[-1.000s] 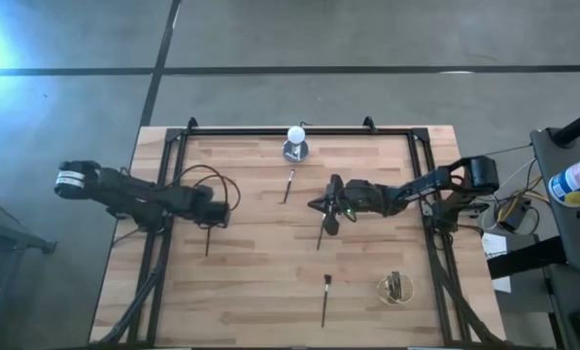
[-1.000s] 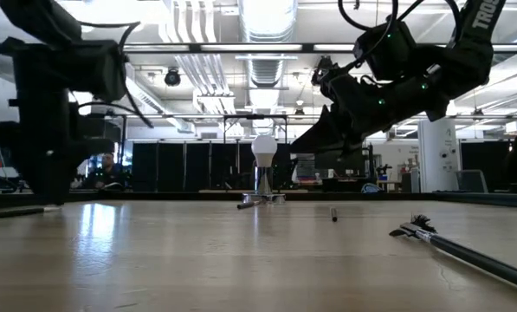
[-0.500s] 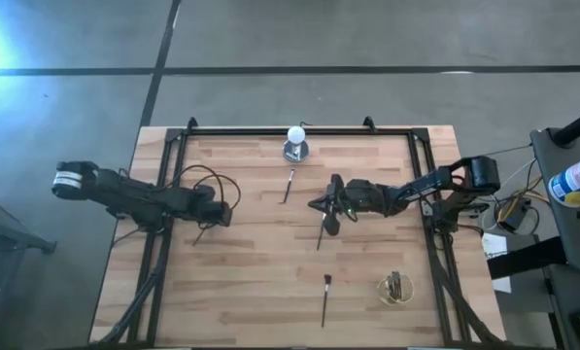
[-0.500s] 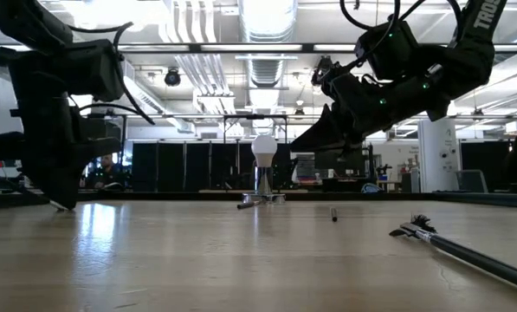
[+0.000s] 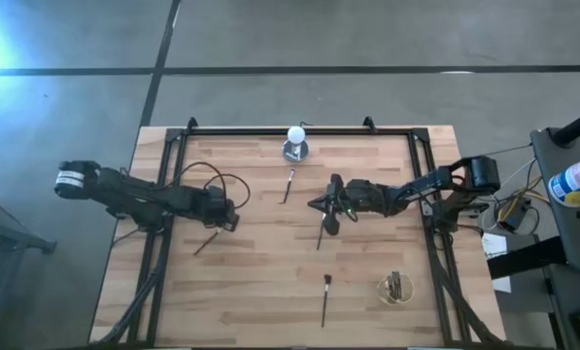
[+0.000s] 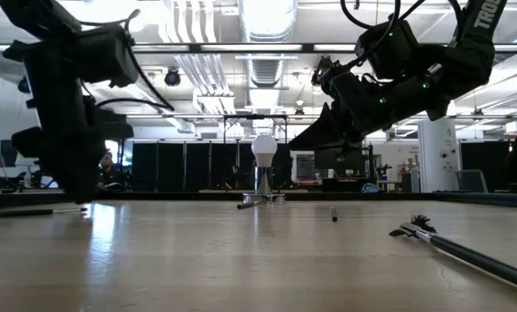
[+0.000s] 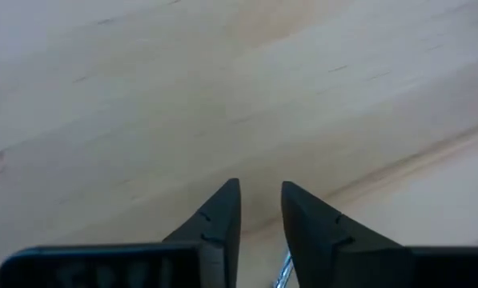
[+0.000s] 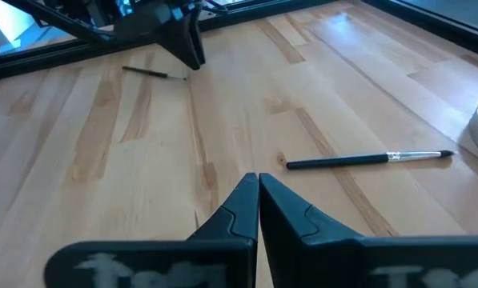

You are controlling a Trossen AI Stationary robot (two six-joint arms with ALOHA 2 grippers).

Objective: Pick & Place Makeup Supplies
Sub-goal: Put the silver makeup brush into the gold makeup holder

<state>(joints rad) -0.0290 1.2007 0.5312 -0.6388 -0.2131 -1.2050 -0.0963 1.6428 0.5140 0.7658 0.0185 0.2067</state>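
My left gripper [image 5: 221,224] [image 7: 259,188] stands at the table's left middle, pointing down, part open over one end of a thin dark makeup brush [image 5: 207,242]. The brush lies aslant on the wood. My right gripper [image 5: 314,205] [image 8: 258,178] hangs shut and empty above the table's middle, well clear of the wood in the low view [image 6: 297,146]. A second brush [image 5: 322,233] lies under it. A third brush [image 5: 289,185] [image 8: 367,160] rests flat near the white ball. A fourth brush [image 5: 325,298] lies near the near edge. My left gripper comes from above, pointing down, with its fingertips [image 7: 222,212] either side of the brush's far end, where a silvery piece [image 7: 285,272] shows between them. The rest of the brush [image 8: 152,72] lies on the table, running off toward the near left.
A white ball on a round grey base [image 5: 295,142] stands at the far edge. A small round cup [image 5: 396,288] holding several brushes sits at the near right corner. Black rails [image 5: 299,130] frame the tabletop. Bare wood lies between the arms and along the near left.
My left gripper has moved a little toward the table's right edge. The brush under it has turned about, from lying near-to-far to lying aslant. Its far end went right with the gripper, and its near end swung a little left.
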